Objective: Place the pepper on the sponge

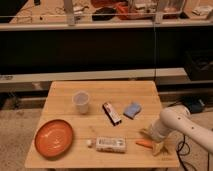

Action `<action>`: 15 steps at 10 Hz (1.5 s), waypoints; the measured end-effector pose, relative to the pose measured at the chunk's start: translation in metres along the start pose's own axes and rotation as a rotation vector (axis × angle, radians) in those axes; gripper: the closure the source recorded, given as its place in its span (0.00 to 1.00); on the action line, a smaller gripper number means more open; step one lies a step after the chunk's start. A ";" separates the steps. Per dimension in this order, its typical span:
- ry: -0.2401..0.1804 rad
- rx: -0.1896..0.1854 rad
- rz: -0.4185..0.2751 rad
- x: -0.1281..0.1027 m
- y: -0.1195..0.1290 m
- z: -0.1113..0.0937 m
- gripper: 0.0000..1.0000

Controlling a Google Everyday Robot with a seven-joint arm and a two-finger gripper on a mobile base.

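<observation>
Camera view: on the wooden table (100, 90), the pepper (143, 143) lies flat near the front right edge, pointed end towards the white box (110, 144). The gripper (153, 141) is low over the pepper's thicker end, its two tan fingers (146, 133) apart, one on each side (whether they touch it is unclear). The sponge (132, 109) sits farther back, apart from the pepper, just beside the dark bar (112, 113). A clear cup (81, 101) and orange plate (53, 137) stand at left.
</observation>
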 end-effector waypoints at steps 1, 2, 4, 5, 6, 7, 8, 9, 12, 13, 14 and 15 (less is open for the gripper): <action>0.000 0.000 0.000 0.000 0.000 0.000 0.44; 0.000 0.000 0.000 0.000 0.000 0.000 0.50; 0.001 0.001 0.005 0.002 0.002 -0.003 0.55; 0.001 0.000 0.004 0.001 0.002 -0.005 0.56; 0.003 0.004 0.003 0.002 0.001 -0.006 0.60; 0.004 0.001 -0.002 0.001 0.000 -0.007 0.72; 0.002 0.001 -0.001 0.002 -0.001 -0.007 0.84; 0.003 0.006 0.003 0.002 -0.004 -0.007 0.92; 0.011 0.031 -0.009 0.006 -0.027 -0.020 0.98; 0.011 0.033 -0.010 0.007 -0.030 -0.023 0.98; 0.014 0.037 -0.017 0.005 -0.035 -0.025 0.98; 0.019 0.049 -0.017 0.007 -0.039 -0.027 0.98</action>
